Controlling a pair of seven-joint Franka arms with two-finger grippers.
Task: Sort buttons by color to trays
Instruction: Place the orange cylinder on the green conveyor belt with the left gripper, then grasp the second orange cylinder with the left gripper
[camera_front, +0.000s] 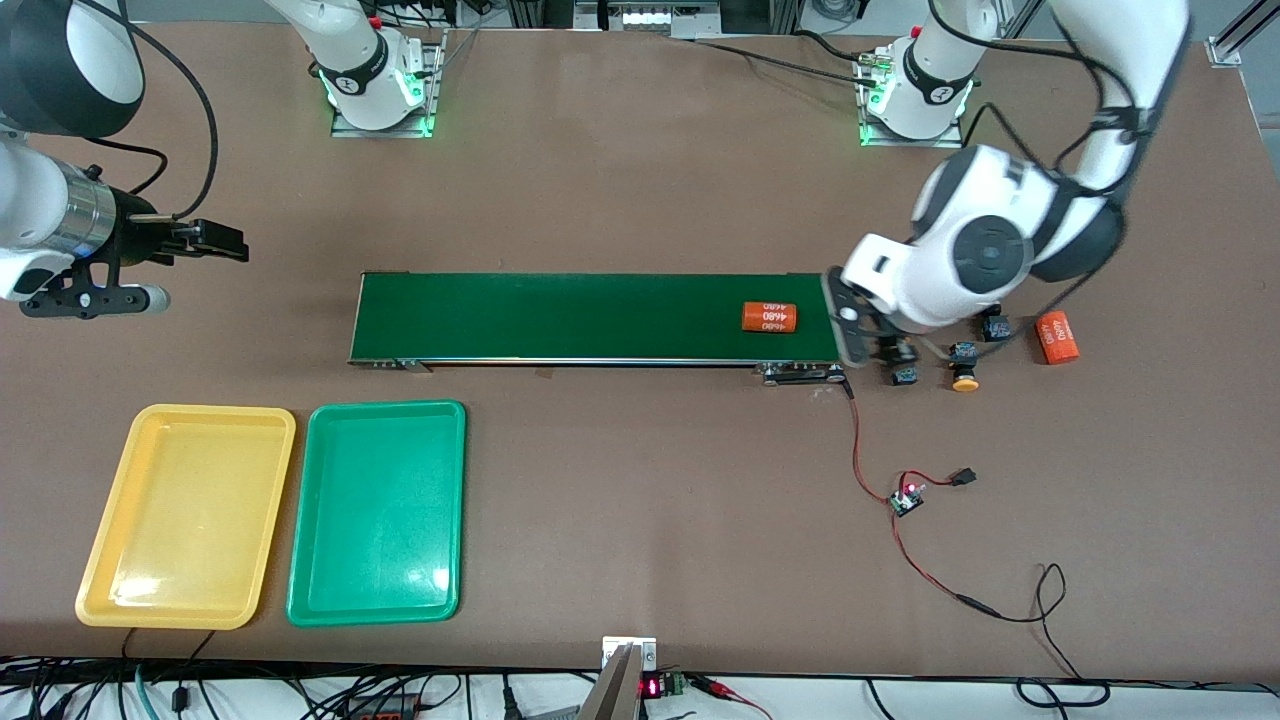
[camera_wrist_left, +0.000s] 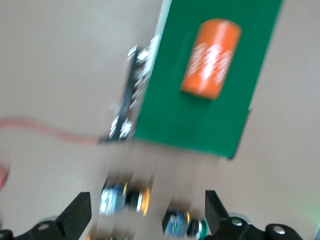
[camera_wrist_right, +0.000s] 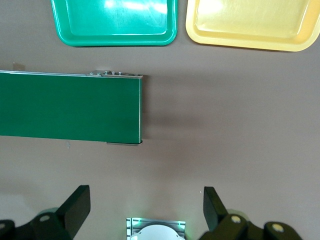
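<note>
The left claw (camera_front: 880, 345) is moving fast well above the counter (camera_front: 640, 520) just off the conveyor belt's (camera_front: 590, 317) end at the left arm's side, its fingers spread wide and holding nothing. In the left wrist view a yellow-capped button (camera_wrist_left: 125, 198) and a green-capped button (camera_wrist_left: 184, 225) lie on the counter between the two fingertips, side by side, caps pointing the same way, so the coming grasp seems to turn on centring over one of them alone. From the front, three small black button bodies show close by the claw: one (camera_front: 905, 376) just under it, the yellow-capped one (camera_front: 964, 366) lying on its side, another (camera_front: 994, 328) beside the wrist. An orange cylinder (camera_front: 769, 317) rests on the belt, a second (camera_front: 1056, 337) on the counter.

The right claw (camera_front: 215, 240) waits wide open over the counter near the belt's other end. The yellow tray (camera_front: 110, 560) and green tray (camera_front: 320, 560) sit side by side, both without buttons, toward the right arm's end at the counter's front edge. The left arm is by far the nearer to the buttons.
</note>
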